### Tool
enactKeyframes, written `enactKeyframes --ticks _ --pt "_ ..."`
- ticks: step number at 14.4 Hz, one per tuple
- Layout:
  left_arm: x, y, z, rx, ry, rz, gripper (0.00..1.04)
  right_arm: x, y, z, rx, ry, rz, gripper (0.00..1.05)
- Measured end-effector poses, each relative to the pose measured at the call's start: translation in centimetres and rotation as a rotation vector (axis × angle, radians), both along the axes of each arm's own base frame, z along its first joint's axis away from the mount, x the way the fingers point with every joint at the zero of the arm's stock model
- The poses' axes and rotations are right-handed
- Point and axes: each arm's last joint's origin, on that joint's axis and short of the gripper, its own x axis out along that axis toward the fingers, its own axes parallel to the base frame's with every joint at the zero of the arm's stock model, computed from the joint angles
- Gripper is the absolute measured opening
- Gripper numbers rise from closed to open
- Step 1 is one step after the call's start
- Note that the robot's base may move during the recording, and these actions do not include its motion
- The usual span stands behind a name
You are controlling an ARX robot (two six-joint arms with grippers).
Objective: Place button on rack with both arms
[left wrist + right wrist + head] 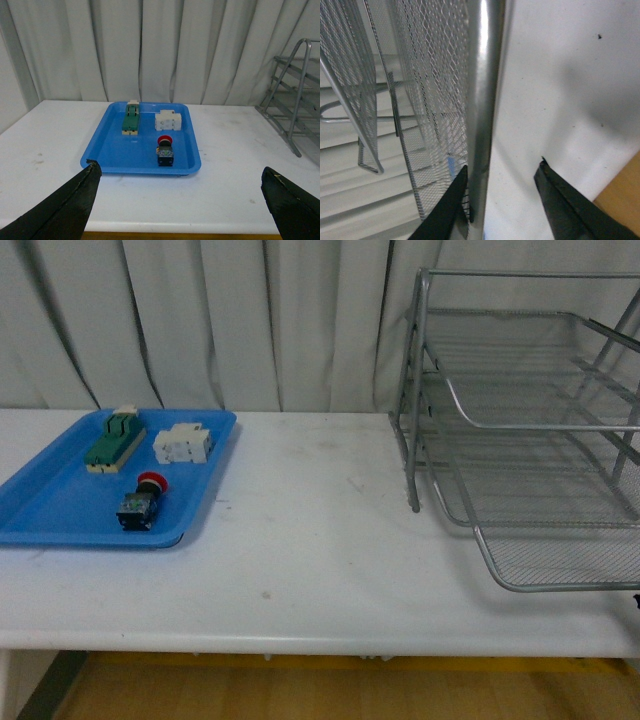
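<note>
Red-capped button [140, 502] lying in blue tray [50, 510], rack [520, 465] well apart on white table [300, 560], left gripper [180, 169] spread wide, right gripper [503, 167] parted beside rack tube

No text or labels can be read anywhere.

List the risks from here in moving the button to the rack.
1. The button seems to lie on its side near the front rim of the blue tray. The open left gripper may clip that rim or knock the round-capped button away.
2. The right gripper hangs with open jaws right against a frame tube of the rack. A sideways move could snag and shift the rack.
</note>
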Motion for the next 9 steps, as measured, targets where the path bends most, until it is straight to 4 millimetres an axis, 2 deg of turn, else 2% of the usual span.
enactKeyframes --ticks 5,7,9 --pt "0.0 0.0 0.0 0.000 0.000 0.000 0.98 -2.4 0.3 0.5 -0.067 0.049 -0.013 0.97" --pt "0.0 0.0 0.0 0.000 0.000 0.000 0.98 -4.0 0.3 1.8 -0.064 0.036 -0.021 0.98" --pt "0.0 0.0 0.0 0.000 0.000 0.000 0.98 -5.4 0.5 4.2 -0.067 -0.051 -0.002 0.98"
